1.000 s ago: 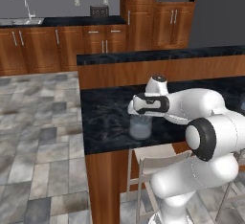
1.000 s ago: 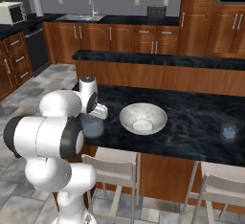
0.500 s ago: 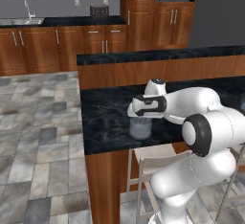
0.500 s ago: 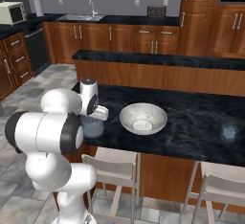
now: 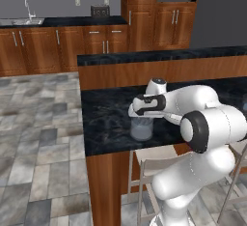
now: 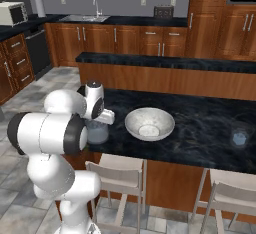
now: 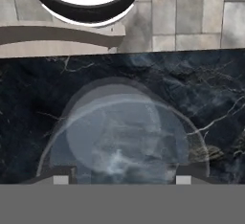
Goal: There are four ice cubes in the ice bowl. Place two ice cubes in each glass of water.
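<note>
Two glasses of water stand on the dark marble table. The near glass point(image 5: 142, 129) sits close to the table's front edge, directly under the pincer point(image 5: 140, 115); the far glass point(image 6: 240, 138) stands well apart, beyond the ice bowl point(image 6: 149, 123), which lies between them.

Key relation: we read the pincer as hanging straight above the near glass's mouth, its axis roughly vertical. From the hand camera, the glass point(image 7: 123, 132) lies dead ahead, rim centred between the two finger tips. The bowl is off to the arm's right, so any return trip for more ice means a sideways swing.

Pincer state: the tips stand widely apart, one at each side of the glass rim, with nothing visible between them. We judge it open and empty.

Unclear: we cannot make out separate ice cubes, neither in the near glass, where only pale blurred patches show through the water, nor in the bowl. A pale bluish shape shows in the far glass, though we cannot count what is in it.
</note>
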Robot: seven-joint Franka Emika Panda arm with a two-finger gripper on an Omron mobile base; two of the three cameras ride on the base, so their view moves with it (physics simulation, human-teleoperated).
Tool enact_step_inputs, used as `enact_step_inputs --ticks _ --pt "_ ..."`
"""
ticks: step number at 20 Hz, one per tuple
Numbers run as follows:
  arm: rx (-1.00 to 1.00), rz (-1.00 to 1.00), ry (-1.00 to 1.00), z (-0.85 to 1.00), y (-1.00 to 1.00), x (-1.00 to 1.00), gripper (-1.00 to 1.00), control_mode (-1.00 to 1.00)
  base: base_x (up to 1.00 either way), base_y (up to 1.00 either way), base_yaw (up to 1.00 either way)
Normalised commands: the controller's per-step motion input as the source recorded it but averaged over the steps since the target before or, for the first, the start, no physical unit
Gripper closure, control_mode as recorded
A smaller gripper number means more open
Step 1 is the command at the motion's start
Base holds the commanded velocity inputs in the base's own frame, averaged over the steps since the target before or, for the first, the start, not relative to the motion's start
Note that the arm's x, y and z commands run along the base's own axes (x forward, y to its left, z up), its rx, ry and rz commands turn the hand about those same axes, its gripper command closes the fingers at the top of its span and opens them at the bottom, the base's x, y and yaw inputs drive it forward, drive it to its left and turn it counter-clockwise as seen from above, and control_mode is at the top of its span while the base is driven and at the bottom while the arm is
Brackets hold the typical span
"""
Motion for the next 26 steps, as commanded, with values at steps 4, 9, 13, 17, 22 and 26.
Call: enact_step_inputs --ticks 4,9,13,17,22,26 --pt "0.00 0.03 -0.01 0.00 -0.07 0.29 -1.00 -1.00 0.00 0.00 0.00" --pt "0.00 0.04 -0.02 0.00 -0.15 0.28 -1.00 -1.00 0.00 0.00 0.00" --pt "0.00 0.05 -0.15 0.18 -0.16 0.01 -1.00 -1.00 0.00 0.00 0.00" --pt "0.00 0.04 -0.13 0.02 0.05 -0.09 1.00 -1.00 0.00 0.00 0.00" --pt "-0.01 0.05 -0.14 0.32 0.11 -0.19 1.00 -1.00 0.00 0.00 0.00" --pt "0.00 0.06 -0.19 0.93 -0.06 -0.41 1.00 -1.00 0.00 0.00 0.00"
